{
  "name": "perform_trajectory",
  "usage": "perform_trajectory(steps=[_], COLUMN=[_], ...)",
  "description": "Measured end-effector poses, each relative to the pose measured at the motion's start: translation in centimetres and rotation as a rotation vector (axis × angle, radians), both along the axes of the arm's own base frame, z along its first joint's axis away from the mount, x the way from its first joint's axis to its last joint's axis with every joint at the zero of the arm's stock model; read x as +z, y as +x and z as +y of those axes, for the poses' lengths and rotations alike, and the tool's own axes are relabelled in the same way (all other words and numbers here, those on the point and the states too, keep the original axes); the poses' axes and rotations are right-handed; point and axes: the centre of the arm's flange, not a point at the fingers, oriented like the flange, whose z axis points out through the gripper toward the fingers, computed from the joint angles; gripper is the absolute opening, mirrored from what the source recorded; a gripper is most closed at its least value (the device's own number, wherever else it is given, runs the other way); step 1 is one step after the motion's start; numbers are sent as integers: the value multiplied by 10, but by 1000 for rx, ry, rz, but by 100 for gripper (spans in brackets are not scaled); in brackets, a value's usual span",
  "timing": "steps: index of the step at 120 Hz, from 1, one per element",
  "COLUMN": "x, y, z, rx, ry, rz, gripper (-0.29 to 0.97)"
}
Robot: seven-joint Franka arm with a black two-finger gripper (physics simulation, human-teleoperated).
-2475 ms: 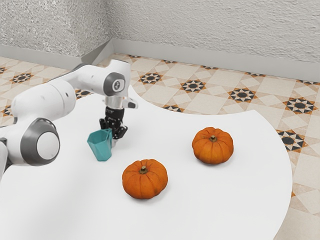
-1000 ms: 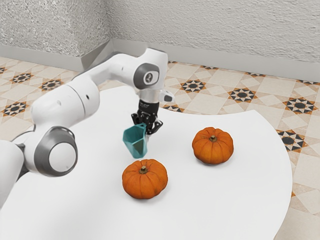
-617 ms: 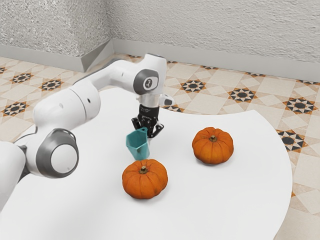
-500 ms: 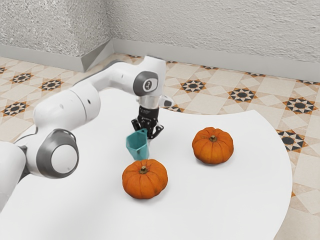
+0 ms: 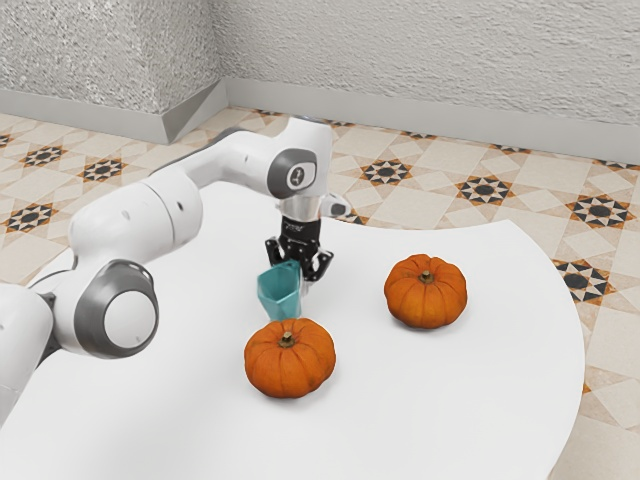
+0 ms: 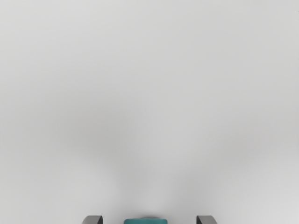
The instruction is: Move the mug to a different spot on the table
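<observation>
Scene: a simulated room with a round white counter [image 5: 450,400], a patterned tile floor [image 5: 480,190] and rough grey walls [image 5: 400,50].
Arm: a white Franka arm [image 5: 170,205] comes in from the exterior view's left and bends down over the middle of the counter.
Gripper: the black gripper [image 5: 298,268] points straight down just above the mug, its fingers spread apart and pinching nothing.
Mug: a teal mug [image 5: 280,292] stands on the counter with its opening upward, right under the gripper and a little toward the exterior view's left of it.
Mug and fingers, wrist view: the teal rim of the mug [image 6: 145,221] sits between the two dark fingers [image 6: 93,220], with a clear gap of white counter [image 6: 149,93] on either side.
Near pumpkin: an orange pumpkin [image 5: 290,357] sits just in front of the mug, toward the camera; whether the two touch cannot be told.
Far pumpkin: a second orange pumpkin [image 5: 426,291] sits toward the exterior view's right, well apart from the mug and the gripper.
</observation>
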Motion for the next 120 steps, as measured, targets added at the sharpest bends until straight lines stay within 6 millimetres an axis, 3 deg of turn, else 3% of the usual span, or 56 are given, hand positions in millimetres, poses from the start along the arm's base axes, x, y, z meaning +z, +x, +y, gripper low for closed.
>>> perform_trajectory(steps=[30, 56, 71, 78, 88, 107, 112, 120], x=[-2, 3, 21, 47, 95, 226, 255, 300], y=[5, 9, 9, 5, -23, -120, -144, -171], z=[-2, 1, -2, -4, -14, -36, -30, -5], rx=[-5, -5, -10, -18, -50, -86, -71, -27], ry=[-5, -9, -14, -23, -38, -38, -50, -79], rz=[-45, -72, -97, -116, -140, -270, -305, -350], gripper=[40, 49, 55, 58, 61, 65, 65, 66])
